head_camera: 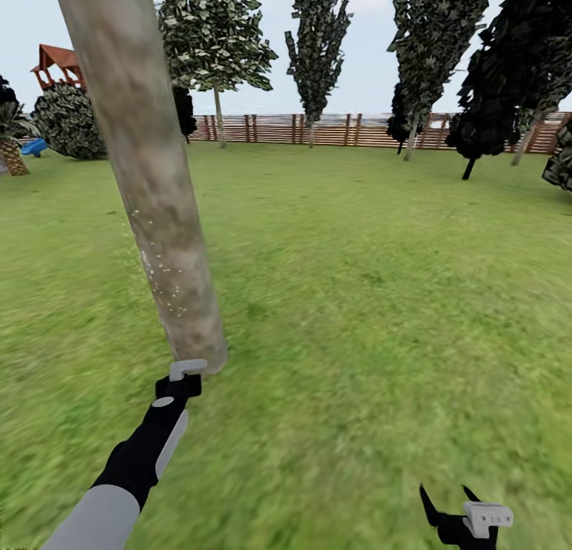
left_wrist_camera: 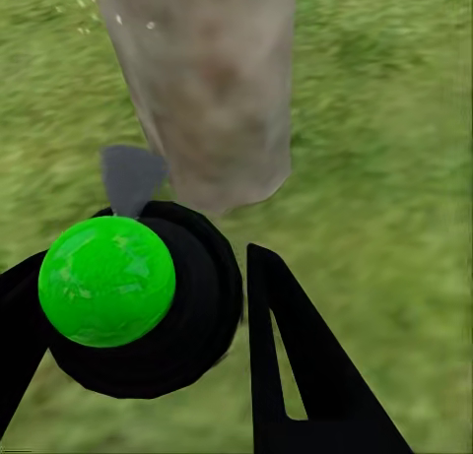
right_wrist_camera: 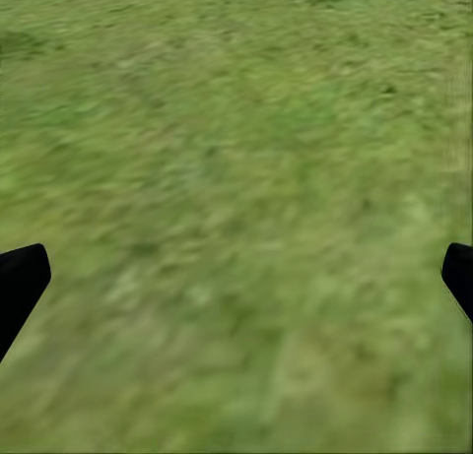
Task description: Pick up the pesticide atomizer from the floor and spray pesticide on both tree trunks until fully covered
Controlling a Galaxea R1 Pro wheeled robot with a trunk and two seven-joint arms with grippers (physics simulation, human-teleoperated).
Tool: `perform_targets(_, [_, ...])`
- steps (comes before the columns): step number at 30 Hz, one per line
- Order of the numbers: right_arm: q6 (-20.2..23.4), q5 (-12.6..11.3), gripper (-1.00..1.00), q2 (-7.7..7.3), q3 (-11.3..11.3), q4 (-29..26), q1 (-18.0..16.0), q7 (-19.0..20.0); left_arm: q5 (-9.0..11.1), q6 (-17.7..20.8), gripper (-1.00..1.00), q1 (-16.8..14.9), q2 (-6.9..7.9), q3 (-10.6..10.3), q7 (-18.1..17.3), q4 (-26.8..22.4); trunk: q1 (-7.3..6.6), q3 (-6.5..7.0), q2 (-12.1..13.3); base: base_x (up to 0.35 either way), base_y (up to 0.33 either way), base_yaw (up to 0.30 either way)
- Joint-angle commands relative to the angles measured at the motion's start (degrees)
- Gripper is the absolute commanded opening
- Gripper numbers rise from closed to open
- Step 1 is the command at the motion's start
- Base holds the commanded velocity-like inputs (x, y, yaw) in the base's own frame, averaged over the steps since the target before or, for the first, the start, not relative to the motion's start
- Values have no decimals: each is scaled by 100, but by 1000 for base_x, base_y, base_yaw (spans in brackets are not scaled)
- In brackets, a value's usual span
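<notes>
Where the head view begins at far left, a red-roofed play structure [head_camera: 57, 63] stands behind a dark round bush [head_camera: 70, 121], with a blue object [head_camera: 33, 146] on the lawn [head_camera: 381, 296] beside it.

Next comes the tree trunk [head_camera: 147, 176]: thick, mottled grey-brown, leaning across the view from top to base. Small pale specks dot its lower bark, and a few sit in the air just beside it.

Left arm [head_camera: 135, 462] reaches straight toward the trunk base. Left end effector [left_wrist_camera: 148, 346]: clenched around the pesticide atomizer [left_wrist_camera: 138, 296], a black rounded body with a bright green ball on top. Its grey nozzle tip [left_wrist_camera: 131, 175] points at the trunk foot, near it; contact cannot be judged. In the left wrist view, one black finger [left_wrist_camera: 296, 365] lies along the atomizer's side and the other is at the frame edge.

Mid-field: open grass. Further trees [head_camera: 318, 41] with blocky dark foliage stand in front of a brown slatted fence [head_camera: 334, 129] along the far boundary. Very dark foliage [head_camera: 516, 73] is at the upper right.

Right end effector [head_camera: 449, 504]: released, fingers spread apart, nothing between them. It hangs low at the bottom right of the head view, well apart from the trunk. Right wrist view: both black fingertips [right_wrist_camera: 20, 282] sit at opposite frame edges over blurred grass.
</notes>
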Motion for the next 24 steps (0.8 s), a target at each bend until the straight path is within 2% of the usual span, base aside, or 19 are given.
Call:
perform_targets(1, [-25,37,100,5,-48,-2,-10,41,56,23,-100,-4,3,-22,70,-8,1,-5,-2,142,-273,245])
perform_targets(12, [-25,37,100,5,-48,1,-10,41,56,23,-100,-4,12,-4,99,-1,1,-5,-2,141,-273,270])
perform_targets(18, [-25,37,100,5,-48,-19,-10,41,64,23,-100,-4,20,4,285,95,1,-5,-2,141,-273,44])
perform_targets(24, [-25,37,100,5,-48,-30,-9,41,64,19,-100,-4,21,5,313,97,1,-5,-2,128,-273,1])
